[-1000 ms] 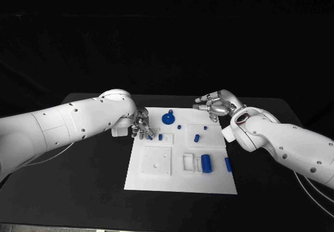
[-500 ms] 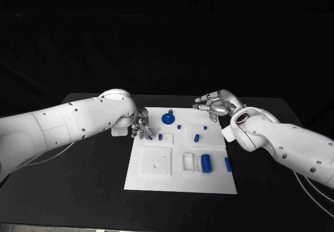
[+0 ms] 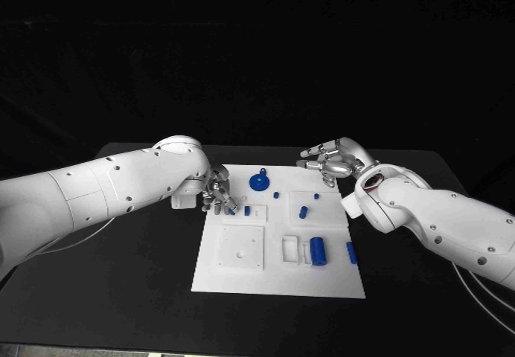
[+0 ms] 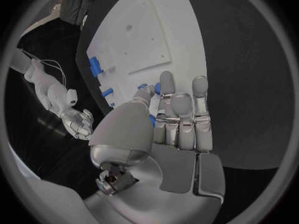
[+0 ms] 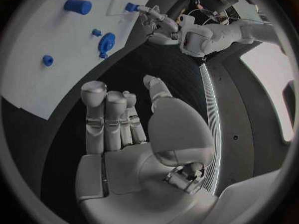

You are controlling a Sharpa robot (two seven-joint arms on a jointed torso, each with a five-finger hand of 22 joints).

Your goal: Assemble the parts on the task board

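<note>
One task board, eight blue parts; left hand fingers pinch one, right hand fingers empty, apart.

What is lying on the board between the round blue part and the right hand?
In the head view, only bare white task board lies between the round blue part and the right hand, which hovers open at the board's far right corner.

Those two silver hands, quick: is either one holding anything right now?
Left hand: fingertips down at the task board's left edge, touching a small blue part; an actual grip cannot be told.
Right hand: open, holding nothing, off the board's far right corner.
</note>
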